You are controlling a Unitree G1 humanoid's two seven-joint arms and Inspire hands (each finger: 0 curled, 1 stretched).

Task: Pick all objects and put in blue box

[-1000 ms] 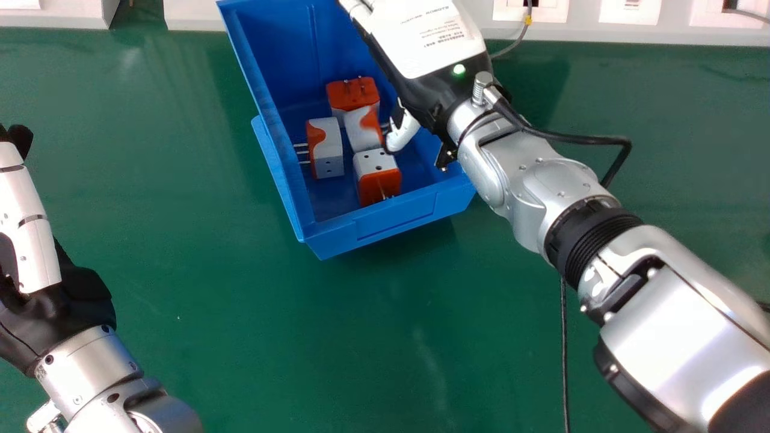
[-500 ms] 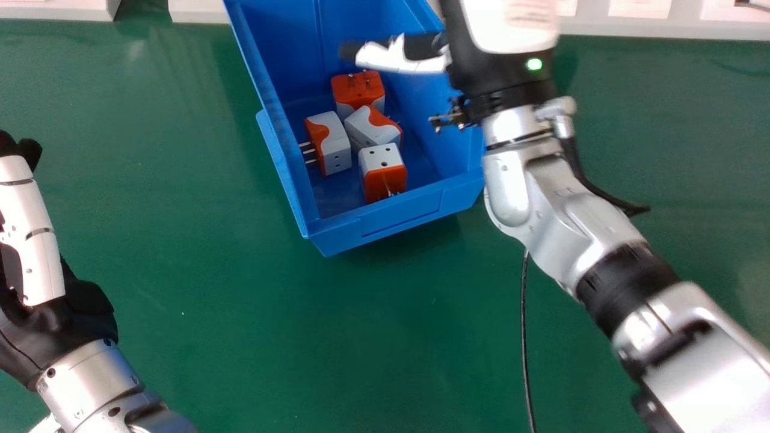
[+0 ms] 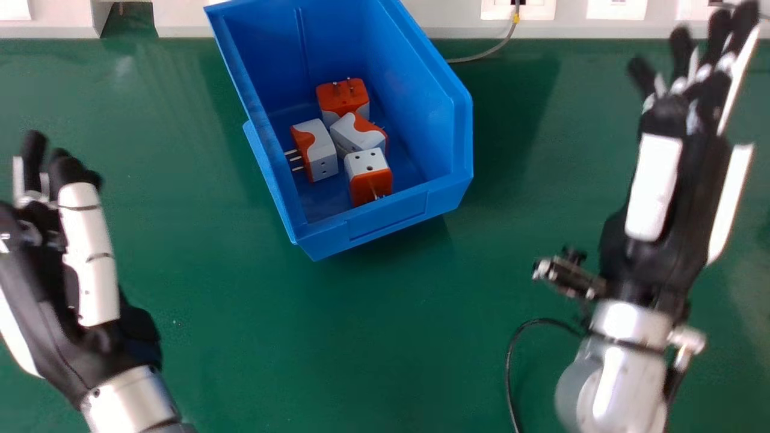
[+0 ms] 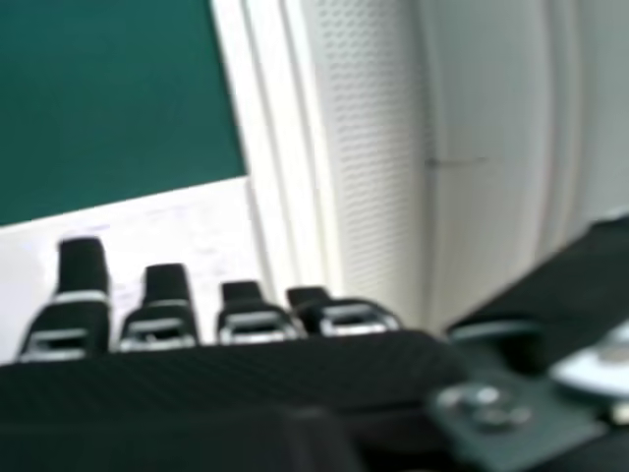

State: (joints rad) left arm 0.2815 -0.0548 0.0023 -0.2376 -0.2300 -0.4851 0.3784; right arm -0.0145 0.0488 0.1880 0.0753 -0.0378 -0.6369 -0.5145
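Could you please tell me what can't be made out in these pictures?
- Box: far end, cut off by the head view's top edge.
- Back adapter: lower part, head view, partly behind the middle adapter.
- Left hand: outer side, cut off by the head view's left edge.

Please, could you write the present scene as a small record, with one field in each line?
container: blue box, on the green table
contents: four orange and white plug adapters
rear adapter: prongs up
left adapter: prongs toward the box's left wall
middle adapter: tilted, between the others
front adapter: nearest the front wall, holes on top
right hand: open, empty, right of the box
left hand: open, empty, left of the box
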